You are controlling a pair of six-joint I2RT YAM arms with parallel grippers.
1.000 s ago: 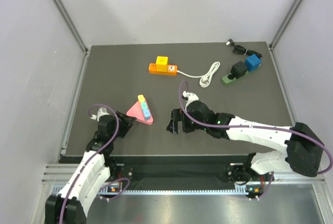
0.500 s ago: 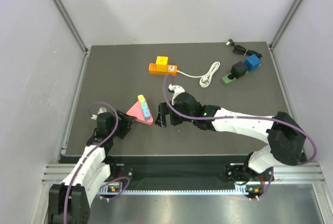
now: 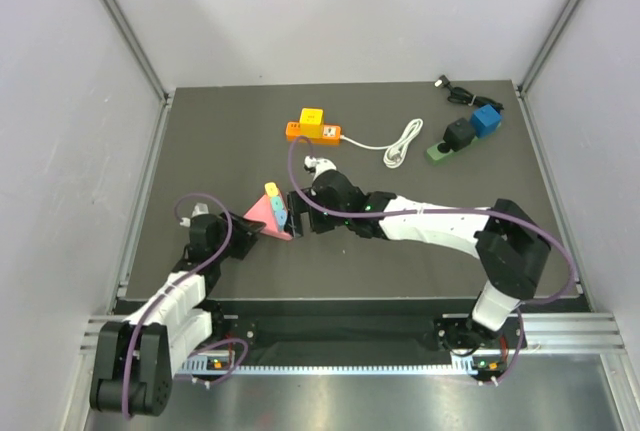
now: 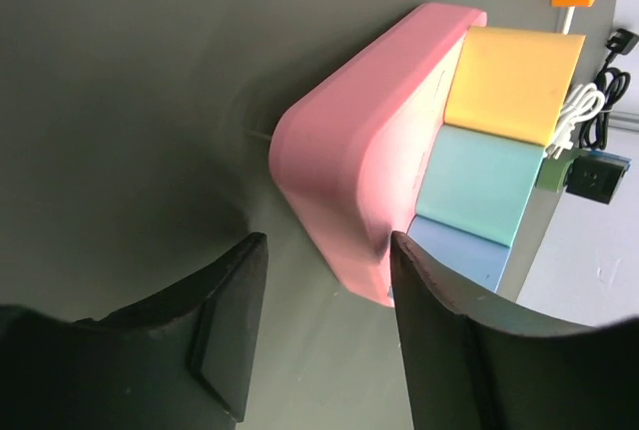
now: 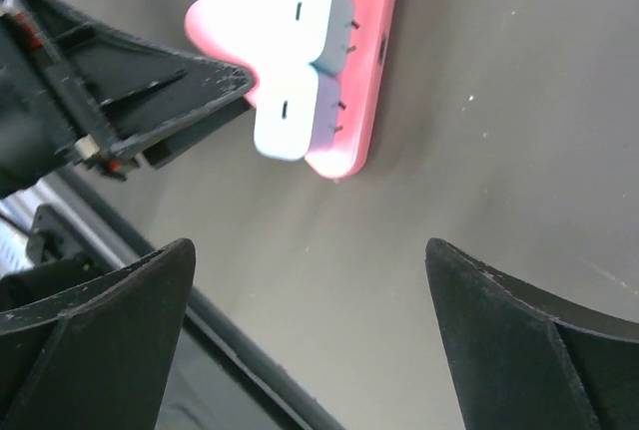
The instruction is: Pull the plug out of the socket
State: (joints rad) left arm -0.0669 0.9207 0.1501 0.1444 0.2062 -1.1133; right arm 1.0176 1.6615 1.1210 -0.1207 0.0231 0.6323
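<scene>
Left fingers (image 4: pixel 449 350) and right fingers (image 5: pixel 90 330) gape empty; brace pink socket (image 4: pixel 349 151), then pinch one plug (image 5: pixel 288 116) squarely.

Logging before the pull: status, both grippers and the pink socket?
Left gripper open at corner of pink socket. Right gripper open, close by, holding nothing. Three plugs in it. Nothing in the way.

I see pink triangular socket (image 4: pixel 359 166) lying flat, corner at tips of left pincer (image 4: pixel 324 247); yellow plug (image 4: pixel 511 73), mint plug (image 4: pixel 479 181), blue plug (image 4: pixel 461 255) seated, just ahead of right pincer (image 5: pixel 310 250).
</scene>
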